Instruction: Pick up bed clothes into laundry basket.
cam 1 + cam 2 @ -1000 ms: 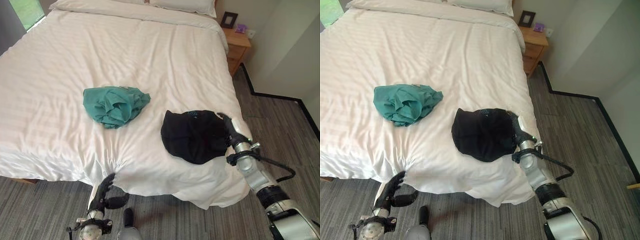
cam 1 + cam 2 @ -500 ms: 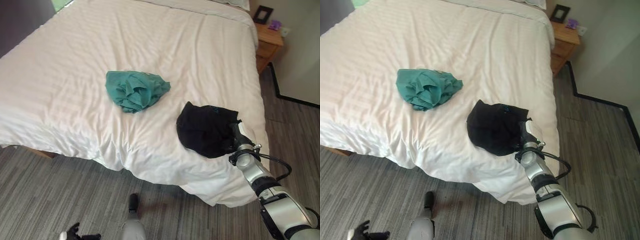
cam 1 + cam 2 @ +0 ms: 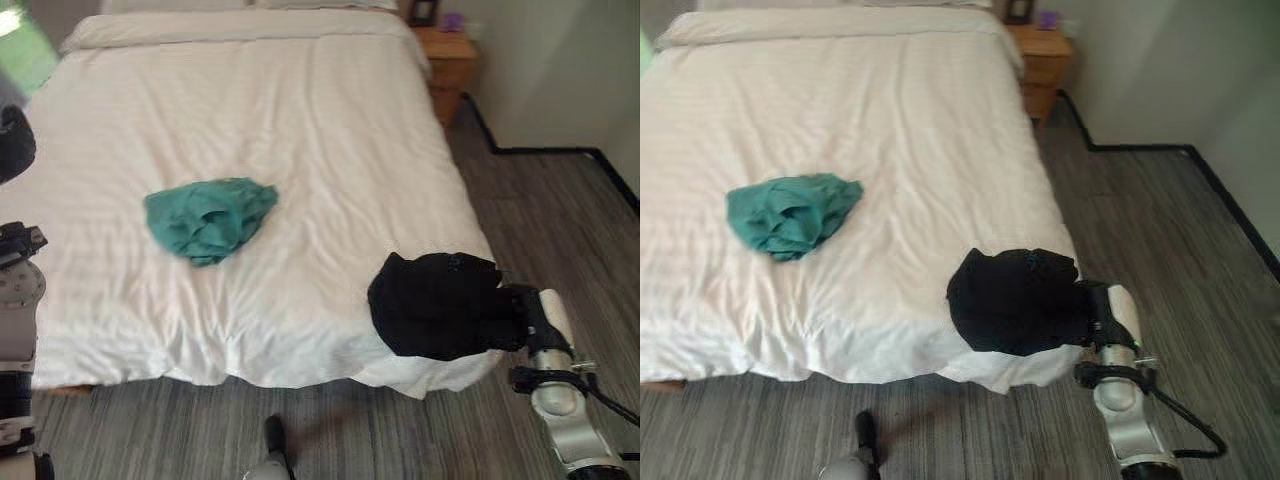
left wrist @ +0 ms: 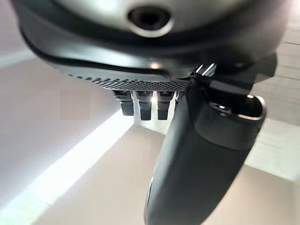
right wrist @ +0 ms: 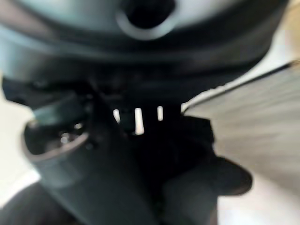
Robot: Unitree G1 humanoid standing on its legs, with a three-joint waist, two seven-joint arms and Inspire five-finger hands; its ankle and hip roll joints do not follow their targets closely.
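The crumpled black cloth garment [image 3: 1012,300] lies at the near right corner of the white quilted bed [image 3: 890,130], bunched against the robot's right hand [image 3: 1102,312], whose fingers curl into the fabric, gripping it. A rumpled teal cloth garment [image 3: 788,213] rests well apart, farther left on the bed. The left hand [image 4: 197,154] shows its fingers extended and relaxed, holding nothing.

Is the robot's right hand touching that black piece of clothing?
Touching. In the left eye view the right hand meets the black garment at the bed's corner.
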